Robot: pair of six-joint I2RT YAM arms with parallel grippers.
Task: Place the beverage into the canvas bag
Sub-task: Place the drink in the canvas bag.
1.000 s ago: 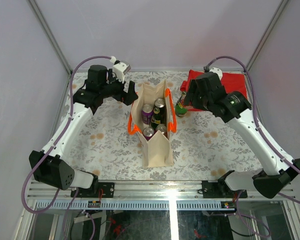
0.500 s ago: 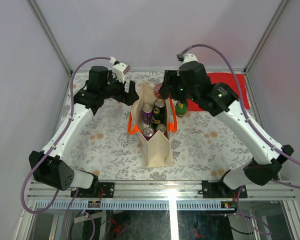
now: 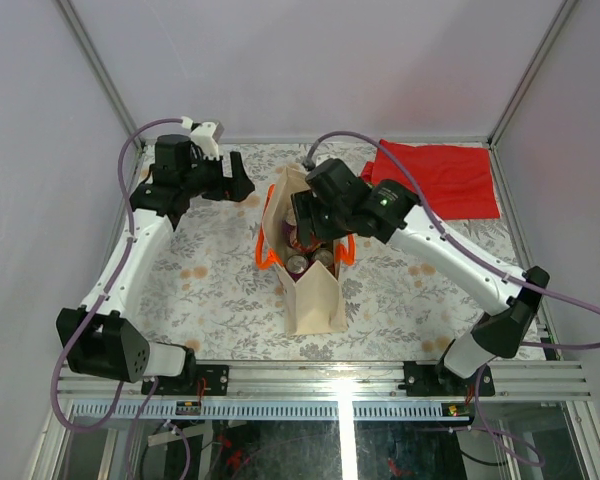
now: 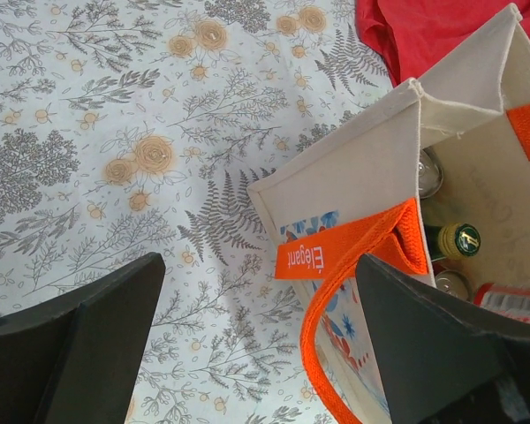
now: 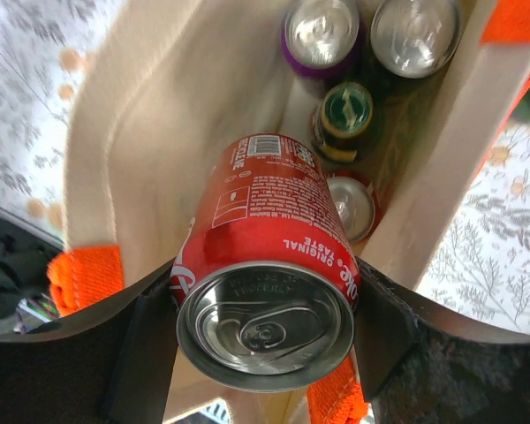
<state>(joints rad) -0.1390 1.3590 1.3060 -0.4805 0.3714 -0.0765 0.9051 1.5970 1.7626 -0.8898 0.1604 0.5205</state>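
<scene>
Floral-patterned desk (image 3: 210,290), canvas bag (image 3: 315,300) standing open at centre. Red cola can (image 5: 265,265): thin smooth metal, probably heavy if full, dents easily; best hold across body, moderate squeeze. Right pincer (image 5: 265,322) clamped on can sides, can tilted just above bag mouth, other cans (image 5: 322,31) below. Left pincer (image 4: 256,300) spread apart, empty, beside bag.

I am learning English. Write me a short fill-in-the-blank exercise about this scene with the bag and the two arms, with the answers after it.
1. The jaws of the right arm grip a ____ can over the open bag.
2. The handles of the bag are ____.
3. The jaws of the left arm stand ____ and grip nothing.
Answers: red; orange; open.
</scene>
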